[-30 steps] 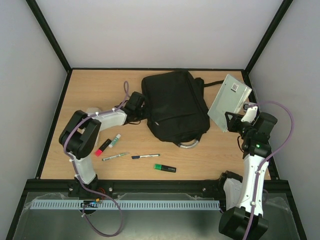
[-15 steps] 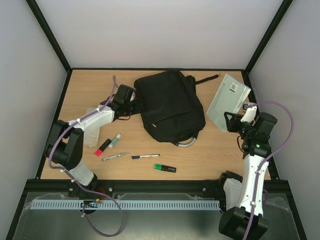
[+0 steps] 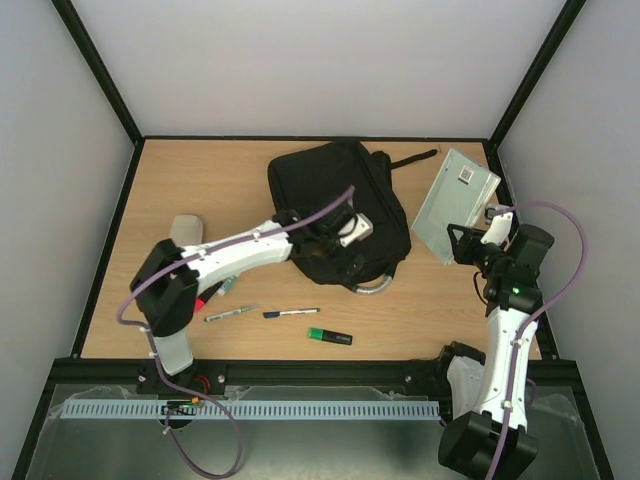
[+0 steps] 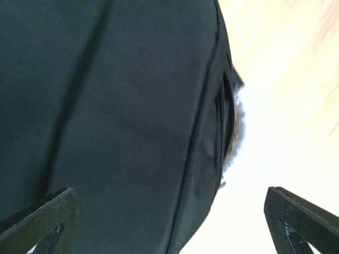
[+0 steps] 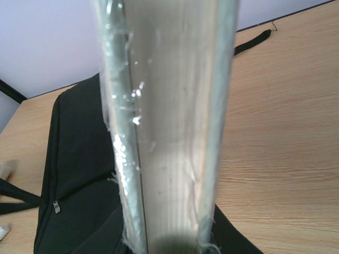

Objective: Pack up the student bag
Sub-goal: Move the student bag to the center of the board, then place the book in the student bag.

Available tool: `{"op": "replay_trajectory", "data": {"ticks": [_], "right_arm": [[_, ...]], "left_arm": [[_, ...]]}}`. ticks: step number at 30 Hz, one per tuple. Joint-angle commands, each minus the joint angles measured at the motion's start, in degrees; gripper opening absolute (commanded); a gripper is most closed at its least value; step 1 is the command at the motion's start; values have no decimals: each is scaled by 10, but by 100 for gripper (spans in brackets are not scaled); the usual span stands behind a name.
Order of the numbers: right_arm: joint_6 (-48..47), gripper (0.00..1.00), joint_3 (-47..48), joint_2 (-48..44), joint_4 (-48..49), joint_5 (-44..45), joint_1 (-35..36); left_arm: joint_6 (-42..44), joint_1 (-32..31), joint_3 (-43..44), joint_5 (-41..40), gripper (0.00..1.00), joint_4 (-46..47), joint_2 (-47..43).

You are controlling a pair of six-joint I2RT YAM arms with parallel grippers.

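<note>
The student bag (image 3: 335, 190), a large black backpack, lies flat at the back middle of the table, its grey curved handle (image 3: 376, 287) toward the near side. My left gripper (image 3: 332, 243) hovers over the bag's near part, jaws wide open and holding nothing. In the left wrist view the black fabric (image 4: 116, 116) fills the left and middle of the frame. My right gripper (image 3: 463, 243) is shut on the lower edge of a pale green book in clear wrap (image 3: 458, 203), holding it tilted up at the right. The book's edge (image 5: 169, 132) fills the middle of the right wrist view.
Near the front lie a green-and-white marker (image 3: 229, 284), a red marker (image 3: 204, 297) partly under the left arm, a silver pen (image 3: 230, 313), a blue pen (image 3: 291, 312) and a green highlighter (image 3: 329, 336). A grey pouch (image 3: 185, 228) sits at the left. A black strap (image 3: 412, 158) trails off to the right of the bag.
The left gripper has opened and let go at the bag's left side, then swung right over the bag's near part. The bag shifted slightly left. The right arm and book stayed still.
</note>
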Motion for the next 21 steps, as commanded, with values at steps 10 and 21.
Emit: {"op": "replay_trajectory", "data": {"ticks": [10,21], "right_arm": [[-9,1,14,-13,53,-38,0],[-11,1,14,-9,52,-43,0]], "left_arm": [[87,-79,60,-132,99,-77,129],[91,-76,80,-88,75,-66,141]]}}
